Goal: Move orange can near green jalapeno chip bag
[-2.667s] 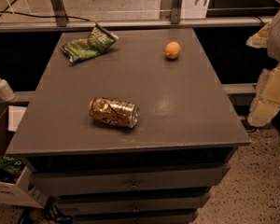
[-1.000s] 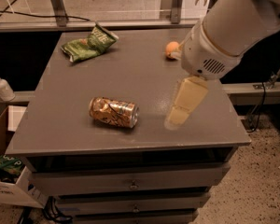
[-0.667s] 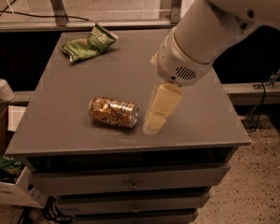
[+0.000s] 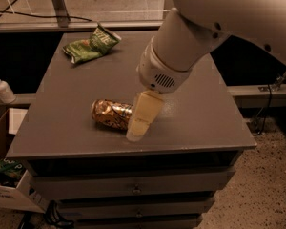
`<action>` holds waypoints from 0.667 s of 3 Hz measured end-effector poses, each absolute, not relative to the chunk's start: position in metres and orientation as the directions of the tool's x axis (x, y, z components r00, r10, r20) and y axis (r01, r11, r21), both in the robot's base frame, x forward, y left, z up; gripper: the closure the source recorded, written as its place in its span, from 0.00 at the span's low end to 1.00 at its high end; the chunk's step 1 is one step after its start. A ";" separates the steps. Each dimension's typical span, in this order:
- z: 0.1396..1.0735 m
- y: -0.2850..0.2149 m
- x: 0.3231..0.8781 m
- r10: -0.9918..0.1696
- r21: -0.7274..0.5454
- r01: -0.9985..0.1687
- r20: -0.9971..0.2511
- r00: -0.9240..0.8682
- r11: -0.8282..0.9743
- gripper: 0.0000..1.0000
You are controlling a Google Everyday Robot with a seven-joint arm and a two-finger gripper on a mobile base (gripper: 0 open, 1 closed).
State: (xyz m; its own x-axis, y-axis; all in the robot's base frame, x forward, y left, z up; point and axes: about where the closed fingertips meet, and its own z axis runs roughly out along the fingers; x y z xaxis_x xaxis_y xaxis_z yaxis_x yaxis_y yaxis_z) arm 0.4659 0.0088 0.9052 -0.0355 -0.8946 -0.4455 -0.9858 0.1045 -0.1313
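The large white arm (image 4: pixel 200 32) comes in from the upper right and bends down toward the orange can (image 4: pixel 109 113). The green jalapeno chip bag (image 4: pixel 91 44) lies well apart from the can, behind it and a little to the left. The can lies on its side. The gripper (image 4: pixel 140 120) hangs at the right end of the can and covers that end, so I cannot tell if it touches the can, and I also cannot tell how far it is open, but it holds nothing.

My judgement is that the task is in its early part: the reach to the can is nearly done, but the can is not yet lifted. What is left is the grasp, the carry to the bag and the release beside it.

The can rests on a plain dark grey table (image 4: pixel 205 109), near the front edge. Under the can, the front of the table has drawers (image 4: pixel 133 190). Lower and to the right of the can there is a speckled floor (image 4: pixel 267 185). To the lower left of the can stands a cardboard box (image 4: pixel 2 166). Left of the can, past the table edge, a small pump bottle (image 4: pixel 1 87) stands on a ledge.
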 end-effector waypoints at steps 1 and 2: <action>0.907 0.007 0.465 -0.893 -0.139 -0.986 -0.451 -0.016 0.088 0.00; 0.900 0.020 0.466 -0.907 -0.173 -0.984 -0.419 0.044 0.032 0.00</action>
State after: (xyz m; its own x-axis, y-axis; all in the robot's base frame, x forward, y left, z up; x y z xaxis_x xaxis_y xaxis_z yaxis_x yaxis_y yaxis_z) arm 0.4661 0.0198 0.8996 0.0445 -0.9069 -0.4190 -0.9844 0.0318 -0.1733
